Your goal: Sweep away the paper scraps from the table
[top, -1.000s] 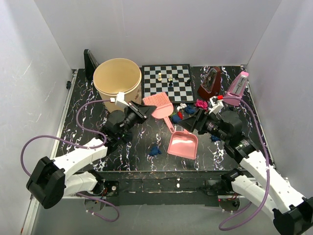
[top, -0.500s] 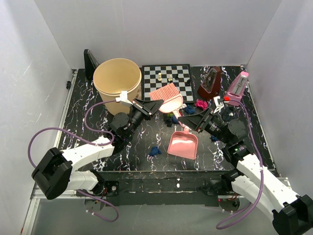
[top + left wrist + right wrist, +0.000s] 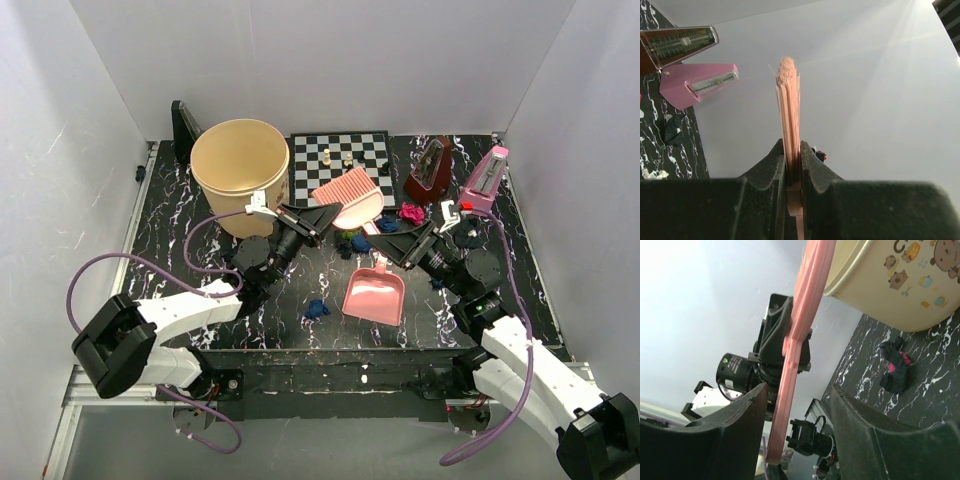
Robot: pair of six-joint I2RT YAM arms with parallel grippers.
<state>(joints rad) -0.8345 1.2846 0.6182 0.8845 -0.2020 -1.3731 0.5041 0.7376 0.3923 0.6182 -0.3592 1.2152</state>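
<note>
Crumpled, many-coloured paper scraps (image 3: 386, 226) cluster right of centre on the black, white-veined counter (image 3: 180, 250), with one blue wad (image 3: 318, 308) near its front edge. The left hand (image 3: 325, 212) is clamped on a pink bristle brush (image 3: 350, 193). The right hand (image 3: 385, 246), fingers apart, straddles the handle of the same brush.

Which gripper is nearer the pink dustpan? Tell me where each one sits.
Right. The right gripper straddles the handle of the brush, jaws open around it. The left gripper is farther back and to the left, shut on the brush.
</note>
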